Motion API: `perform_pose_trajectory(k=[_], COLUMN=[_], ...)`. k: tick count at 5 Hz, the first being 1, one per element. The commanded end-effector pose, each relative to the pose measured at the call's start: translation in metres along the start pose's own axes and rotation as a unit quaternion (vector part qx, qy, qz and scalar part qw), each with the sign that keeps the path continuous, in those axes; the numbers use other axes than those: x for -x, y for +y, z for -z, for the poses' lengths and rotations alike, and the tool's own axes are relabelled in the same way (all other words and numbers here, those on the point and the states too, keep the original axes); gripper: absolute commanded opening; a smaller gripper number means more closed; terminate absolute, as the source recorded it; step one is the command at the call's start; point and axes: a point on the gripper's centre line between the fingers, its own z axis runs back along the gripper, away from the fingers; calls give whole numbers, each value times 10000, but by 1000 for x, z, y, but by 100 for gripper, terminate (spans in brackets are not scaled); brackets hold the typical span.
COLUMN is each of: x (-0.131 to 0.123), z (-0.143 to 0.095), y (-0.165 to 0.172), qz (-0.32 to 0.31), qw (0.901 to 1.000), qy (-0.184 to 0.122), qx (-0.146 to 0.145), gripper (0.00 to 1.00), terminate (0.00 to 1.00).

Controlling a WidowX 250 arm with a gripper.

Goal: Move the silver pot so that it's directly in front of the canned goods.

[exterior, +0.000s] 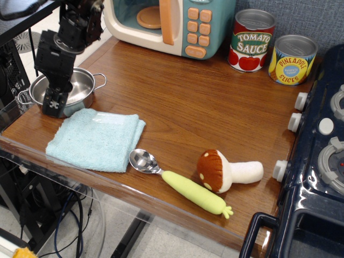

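Observation:
The silver pot [81, 86] sits at the far left edge of the wooden counter, with wire loop handles at its left and right. My black gripper [54, 103] hangs down over the pot's front left rim and hides part of it. I cannot see whether the fingers are spread or closed, or whether they touch the rim. The canned goods stand at the back right: the Tomato Sauce can [252, 40] and the Pineapple Slices can [292, 59], side by side against the wall.
A light blue cloth [97, 140] lies just in front of the pot. A spoon with a green handle [180, 183] and a plush mushroom [228, 171] lie near the front edge. A toy microwave [172, 24] stands at the back, a toy stove [322, 150] at the right.

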Motion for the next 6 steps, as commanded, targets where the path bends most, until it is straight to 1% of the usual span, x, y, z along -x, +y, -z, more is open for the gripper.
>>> perform_pose_trajectory(k=[1,2,3,4,5,6], x=[-15,-21,-24,-22,-16,-7], z=[3,8,7,-5,-24,-60], y=[-2,-2,-3,-5,-2,5], qz=[-180,-286,-338,-281,-181,-54], qw=[9998,9994,9992,9996,9988,9928], qy=[-100,-94,-79,56,373,859], qx=[-45,-183,-206,-13,257,835], gripper=[0,0,0,0,0,0], terminate=[0,0,0,0,0,0])
